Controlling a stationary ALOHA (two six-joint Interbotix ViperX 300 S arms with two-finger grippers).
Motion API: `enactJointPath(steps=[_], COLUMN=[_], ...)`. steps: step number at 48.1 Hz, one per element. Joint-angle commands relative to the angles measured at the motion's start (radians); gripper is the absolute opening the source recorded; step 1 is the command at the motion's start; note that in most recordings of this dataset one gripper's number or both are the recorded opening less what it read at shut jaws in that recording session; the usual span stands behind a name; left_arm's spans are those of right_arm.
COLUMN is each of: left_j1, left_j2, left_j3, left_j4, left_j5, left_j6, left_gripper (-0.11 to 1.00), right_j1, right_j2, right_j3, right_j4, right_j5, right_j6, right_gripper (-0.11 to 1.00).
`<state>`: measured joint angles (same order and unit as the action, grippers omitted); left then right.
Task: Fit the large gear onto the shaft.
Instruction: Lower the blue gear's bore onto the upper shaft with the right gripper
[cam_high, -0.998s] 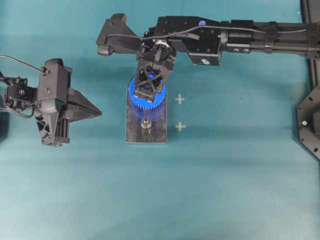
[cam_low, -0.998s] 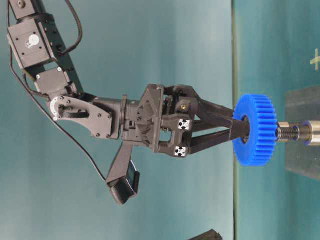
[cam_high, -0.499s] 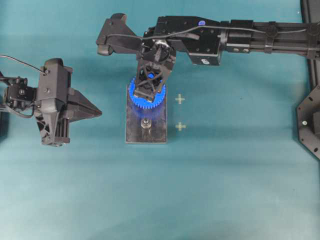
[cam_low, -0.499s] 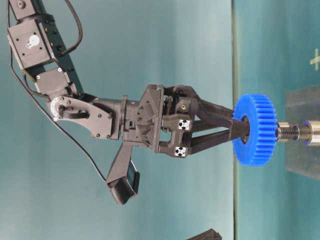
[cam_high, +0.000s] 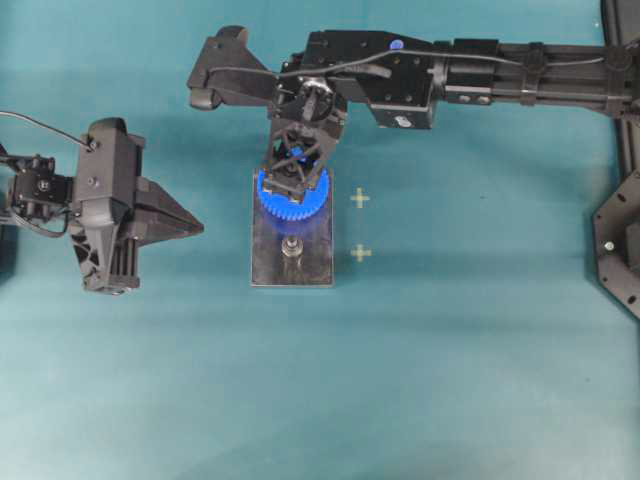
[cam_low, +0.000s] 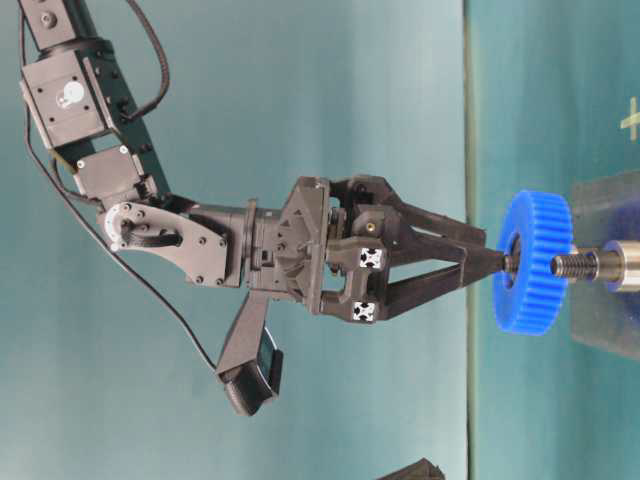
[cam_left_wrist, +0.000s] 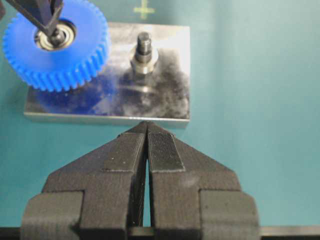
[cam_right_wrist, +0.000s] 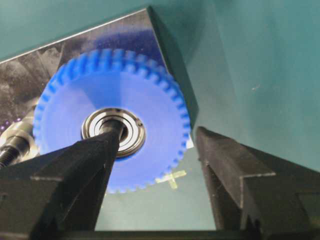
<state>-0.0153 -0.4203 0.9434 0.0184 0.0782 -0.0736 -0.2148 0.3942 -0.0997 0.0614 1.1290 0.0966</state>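
Observation:
The large gear (cam_high: 293, 196) (cam_left_wrist: 60, 60) (cam_right_wrist: 145, 95), bright blue with a silver bearing hub (cam_right_wrist: 131, 131), lies flat and low over the far end of the dark grey plate (cam_high: 270, 265) (cam_left_wrist: 170, 95). The shaft it sits over shows its tip through the hub's bore. My right gripper (cam_right_wrist: 159, 132) (cam_low: 495, 250) hangs just above the large gear (cam_low: 533, 262), open. One fingertip (cam_right_wrist: 114, 131) rests at the hub's bore; the other stands off the toothed rim. My left gripper (cam_left_wrist: 146, 125) (cam_high: 198, 226) is shut and empty, left of the plate.
A second identical pin (cam_high: 291, 247) (cam_left_wrist: 144, 50) (cam_low: 585, 265) stands bare on the plate's near half. Two pale cross marks (cam_high: 360, 199) (cam_high: 361, 253) lie on the teal table just right of the plate.
The right gripper's jaws have spread apart and let go of the gear. The gear has dropped closer to the plate. The left arm has not moved.

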Motion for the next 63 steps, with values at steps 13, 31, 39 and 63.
enactJointPath(steps=[13, 31, 39, 63], left_j1=[-0.002, -0.006, -0.006, -0.008], left_j2=[-0.005, -0.006, -0.006, -0.006], left_j3=[-0.006, -0.005, -0.005, -0.006], left_j4=[0.003, 0.003, 0.003, 0.002], left_j5=[-0.008, -0.008, -0.008, -0.008], left_j6=[-0.014, -0.017, -0.017, -0.017], left_gripper=[0.0, 0.0, 0.0, 0.0], right_j1=[0.052, 0.06, 0.061, 0.064], right_j2=[-0.009, 0.055, 0.048, 0.012], right_j3=[-0.063, -0.115, -0.118, -0.103], right_j4=[-0.002, -0.003, -0.006, -0.017], right_j5=[0.028, 0.049, 0.063, 0.104], right_j6=[0.009, 0.008, 0.008, 0.011], right_gripper=[0.72, 0.71, 0.71, 0.71])
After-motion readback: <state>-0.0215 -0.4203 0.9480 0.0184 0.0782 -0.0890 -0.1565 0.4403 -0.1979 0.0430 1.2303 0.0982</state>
